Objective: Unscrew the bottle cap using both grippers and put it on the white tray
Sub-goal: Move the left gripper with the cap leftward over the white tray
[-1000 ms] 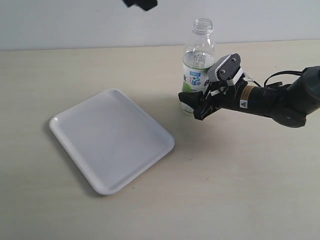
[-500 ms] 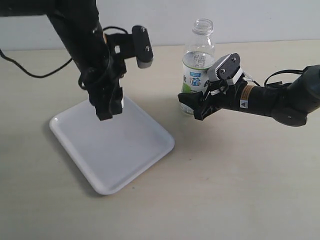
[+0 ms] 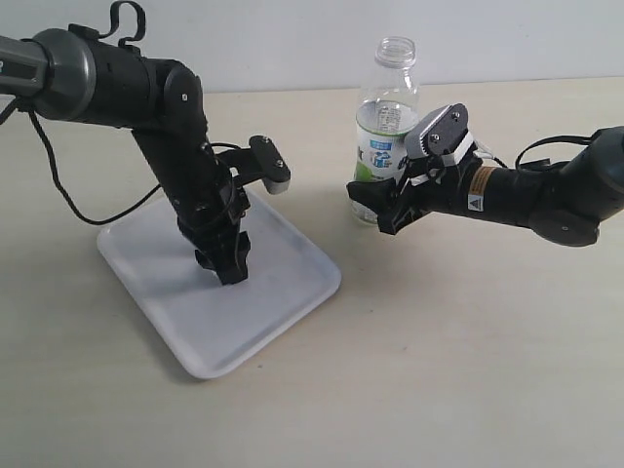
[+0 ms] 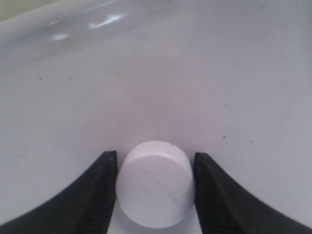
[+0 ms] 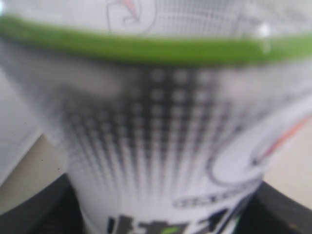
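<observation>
Left gripper (image 4: 155, 163) first: jaws closed to cap width, pinching the small round white plastic bottle cap (image 4: 155, 184) between them, right over the flat glossy white plastic tray (image 3: 283, 292). Touching it or not, I can't tell. My call: ease down until the cap seats flat, open just enough to clear it, then lift straight off so it doesn't roll. Further out, right gripper (image 3: 378, 210) is clamped round the lower body of the slim clear plastic bottle (image 3: 387, 102), upright, neck open. Hold that steady.
</observation>
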`<state>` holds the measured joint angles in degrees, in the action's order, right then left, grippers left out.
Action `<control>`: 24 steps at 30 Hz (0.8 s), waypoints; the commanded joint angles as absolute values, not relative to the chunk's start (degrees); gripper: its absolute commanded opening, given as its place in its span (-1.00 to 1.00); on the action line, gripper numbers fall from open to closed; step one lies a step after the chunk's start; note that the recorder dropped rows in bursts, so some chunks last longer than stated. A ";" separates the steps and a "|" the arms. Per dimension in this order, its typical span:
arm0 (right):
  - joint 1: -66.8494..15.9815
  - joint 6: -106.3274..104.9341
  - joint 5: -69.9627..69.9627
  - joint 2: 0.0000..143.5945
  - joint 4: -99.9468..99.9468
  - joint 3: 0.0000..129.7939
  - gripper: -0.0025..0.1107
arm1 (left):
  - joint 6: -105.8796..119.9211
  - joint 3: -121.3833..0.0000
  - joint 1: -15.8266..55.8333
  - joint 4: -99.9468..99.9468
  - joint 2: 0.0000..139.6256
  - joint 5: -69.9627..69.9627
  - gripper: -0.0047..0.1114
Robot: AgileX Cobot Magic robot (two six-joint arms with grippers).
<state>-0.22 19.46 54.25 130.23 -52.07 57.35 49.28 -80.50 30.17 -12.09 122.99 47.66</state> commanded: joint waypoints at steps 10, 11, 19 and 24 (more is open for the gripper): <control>-0.09 19.20 53.20 129.80 -52.59 57.11 -0.96 | 49.36 -80.46 29.88 -9.03 123.73 47.91 0.07; -0.09 19.10 53.32 129.80 -52.59 57.11 -0.96 | 49.36 -80.46 29.88 -9.03 123.73 47.91 0.10; -0.09 19.10 53.33 129.80 -52.47 57.11 -0.96 | 48.84 -80.46 29.88 -9.50 123.11 48.75 0.14; -0.09 19.10 53.33 129.80 -52.47 57.11 -0.96 | 48.84 -80.46 29.88 -9.50 123.02 48.75 0.30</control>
